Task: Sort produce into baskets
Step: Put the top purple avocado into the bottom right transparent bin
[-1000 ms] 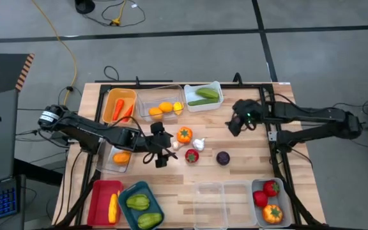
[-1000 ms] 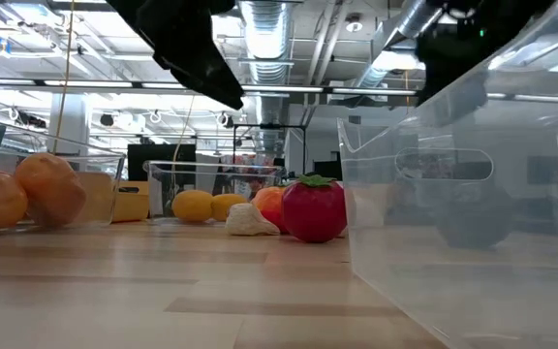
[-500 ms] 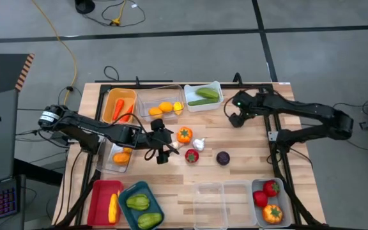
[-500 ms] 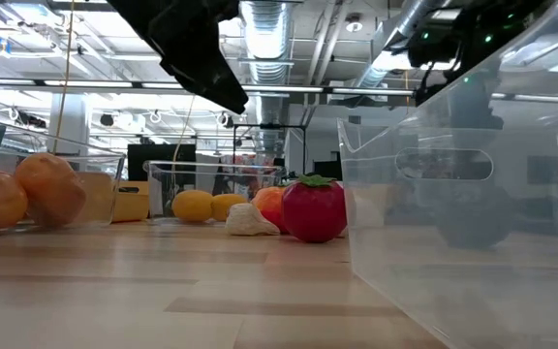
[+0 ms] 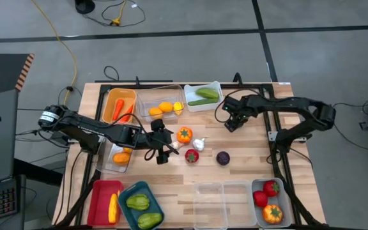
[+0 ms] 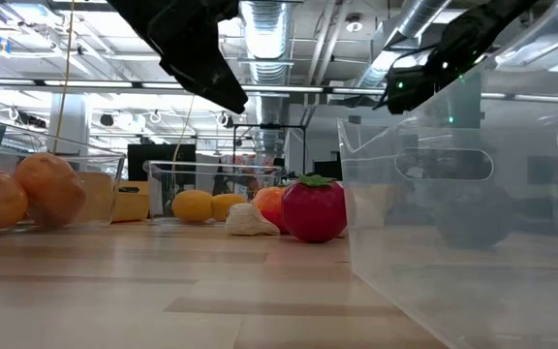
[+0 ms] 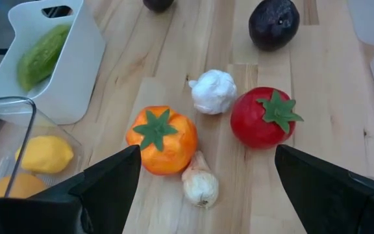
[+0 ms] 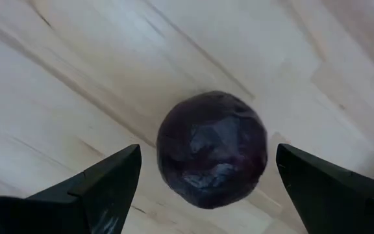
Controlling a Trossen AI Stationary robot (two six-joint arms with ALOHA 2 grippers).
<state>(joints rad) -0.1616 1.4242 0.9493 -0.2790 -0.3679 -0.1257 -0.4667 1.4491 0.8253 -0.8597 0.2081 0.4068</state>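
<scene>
— What differs from a second ago?
— Mostly the right arm. Its right pincer [image 5: 230, 122] has turned and come down toward the wooden worktop [image 5: 248, 163], now near the white plastic basket [image 5: 217, 87] holding green cucumbers. Its fingers stand wide apart, holding nothing.
— Yet its wrist camera shows a dark purple round fruit [image 8: 212, 149]?
— Yes, framed between the two spread fingers, lying on the wood.
— And the left pincer [image 5: 165, 152]?
— It shifted slightly within the first half second, then held. It hovers open and empty at mid-worktop, just beside the loose produce.
— Where does that produce lie?
— Unmoved: the orange tomato-shaped toy with green calyx [image 7: 162, 139], the white garlic bulb [image 7: 213, 91], the red toy tomato [image 7: 263, 118] and a small pale onion [image 7: 200, 183] cluster together; the dark purple fruit sits apart toward the right arm's side
</scene>
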